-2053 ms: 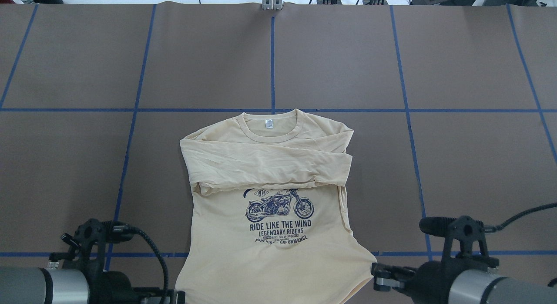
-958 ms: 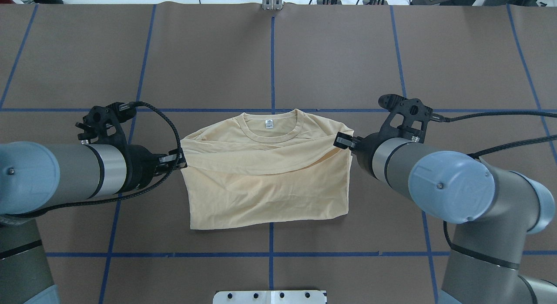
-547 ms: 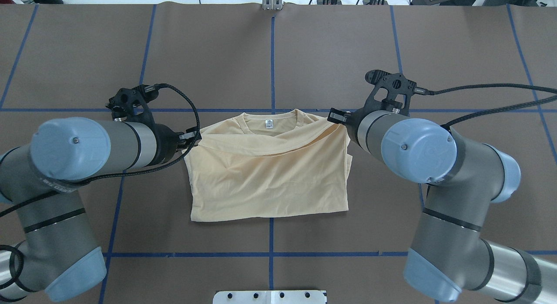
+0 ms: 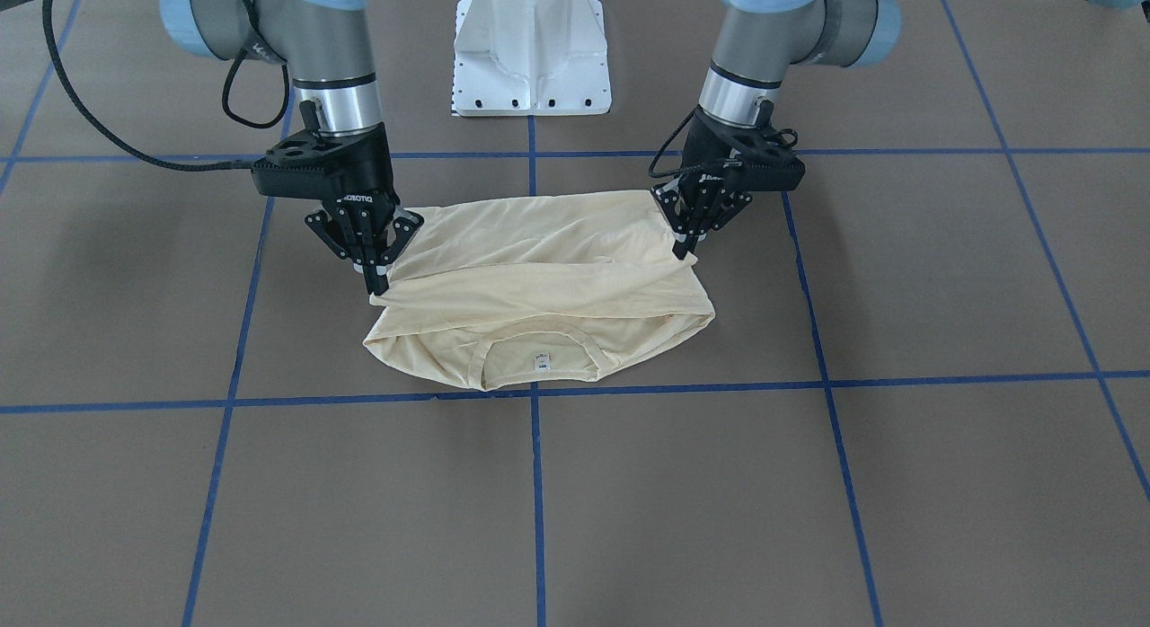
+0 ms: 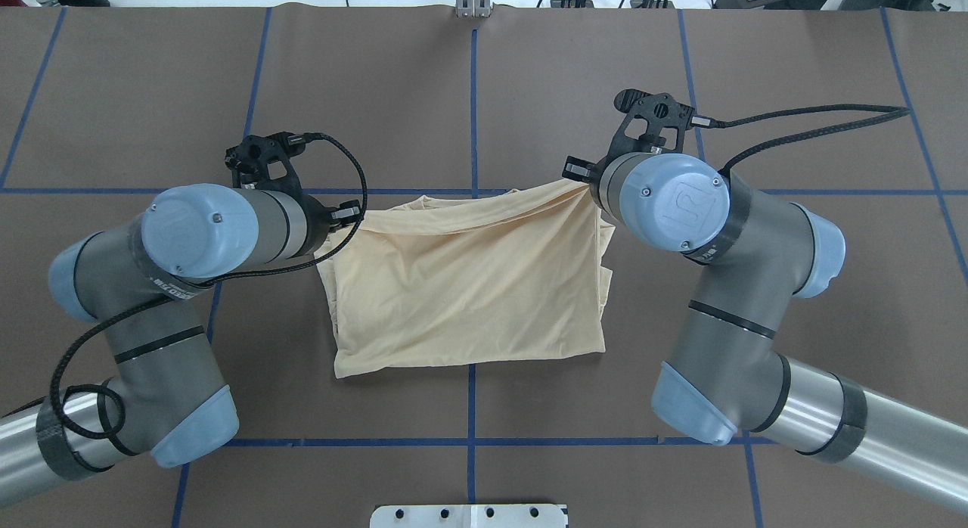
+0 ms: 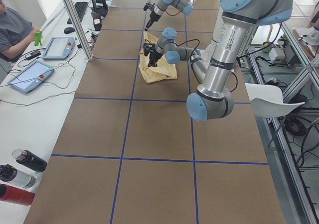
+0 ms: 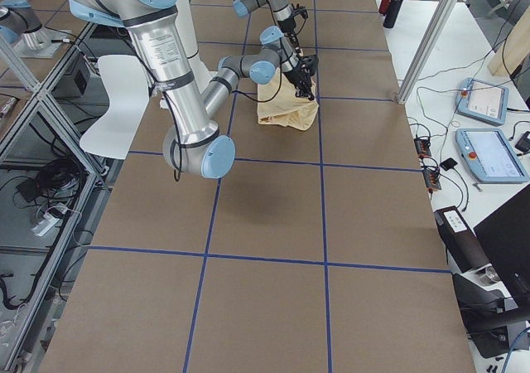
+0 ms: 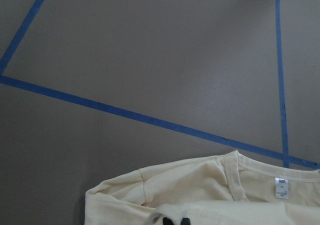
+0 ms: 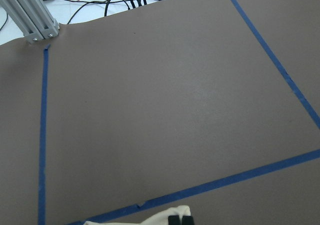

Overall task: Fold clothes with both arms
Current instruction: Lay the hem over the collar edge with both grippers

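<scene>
Shirt (image 5: 469, 293) is lying folded near the middle of the brown table cover (image 5: 590, 97), spanning the centre line of the blue tape grid (image 5: 473, 112). I am pinching its doubled-over top layer at both far corners: my left gripper (image 4: 685, 242) is pressing its fingers together on the corner at my left, and my right gripper (image 4: 378, 281) is doing the same at my right. Both corners are riding slightly above the lower layers, and the cloth is drooping between the two grips. Under that edge the ribbed collar (image 4: 539, 337) and white neck tag (image 4: 542, 364) are showing in the front-facing view (in the overhead view the raised layer is covering them). The black body of my right gripper (image 5: 669, 203) is blocking the overhead sight of its tips. Each wrist camera is catching black fingertips (image 8: 170, 220) with cream cloth at the bottom of its picture. My white pedestal base (image 4: 532, 52) is standing behind the shirt, well apart from it. Black cables (image 5: 794, 118) are running from both wrists. Along the white bench (image 6: 20, 119) on the operators' side, a seated person (image 6: 15, 30), two tablets (image 6: 59, 47) and bottles (image 6: 30, 160) are sitting.
</scene>
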{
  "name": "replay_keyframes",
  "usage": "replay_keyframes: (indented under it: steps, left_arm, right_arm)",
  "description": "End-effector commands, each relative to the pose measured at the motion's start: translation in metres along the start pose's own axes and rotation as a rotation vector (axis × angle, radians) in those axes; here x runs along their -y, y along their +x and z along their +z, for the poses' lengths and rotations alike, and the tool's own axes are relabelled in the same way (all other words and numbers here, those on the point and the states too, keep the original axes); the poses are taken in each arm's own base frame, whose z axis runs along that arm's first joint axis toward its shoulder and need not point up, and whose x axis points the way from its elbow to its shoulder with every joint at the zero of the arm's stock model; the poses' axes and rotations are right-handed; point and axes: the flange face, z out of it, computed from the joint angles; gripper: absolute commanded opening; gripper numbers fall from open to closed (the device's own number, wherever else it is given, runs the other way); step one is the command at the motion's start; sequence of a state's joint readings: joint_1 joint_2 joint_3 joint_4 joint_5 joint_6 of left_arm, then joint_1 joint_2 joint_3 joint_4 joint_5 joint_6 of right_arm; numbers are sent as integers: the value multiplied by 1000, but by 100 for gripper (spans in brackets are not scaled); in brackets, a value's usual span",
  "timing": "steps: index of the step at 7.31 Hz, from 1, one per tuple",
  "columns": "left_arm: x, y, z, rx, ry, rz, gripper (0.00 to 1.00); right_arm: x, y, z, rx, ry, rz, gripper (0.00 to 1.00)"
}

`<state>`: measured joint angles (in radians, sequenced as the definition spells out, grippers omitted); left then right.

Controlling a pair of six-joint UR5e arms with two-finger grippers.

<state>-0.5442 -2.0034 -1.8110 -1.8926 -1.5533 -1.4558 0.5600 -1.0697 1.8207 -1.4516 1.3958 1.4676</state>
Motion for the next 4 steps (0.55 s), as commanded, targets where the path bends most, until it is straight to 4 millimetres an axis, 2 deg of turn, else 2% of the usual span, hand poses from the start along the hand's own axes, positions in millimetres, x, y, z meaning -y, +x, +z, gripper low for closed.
replay_keyframes:
  steps: [1,2,3,4]
  left_arm:
    - [9,-3,19,11,16,75,0]
    - [12,-6,22,18,18,87,0]
    - [13,-6,21,17,20,86,0]
    - [22,-8,20,18,25,104,0]
  right_arm:
    - [-4,-2,29,-50,-9,-12,0]
    - [-6,-1,37,-64,-15,-16,0]
    - [-6,-19,44,-67,-15,-17,0]
    - [-7,-19,49,-76,-18,-20,0]
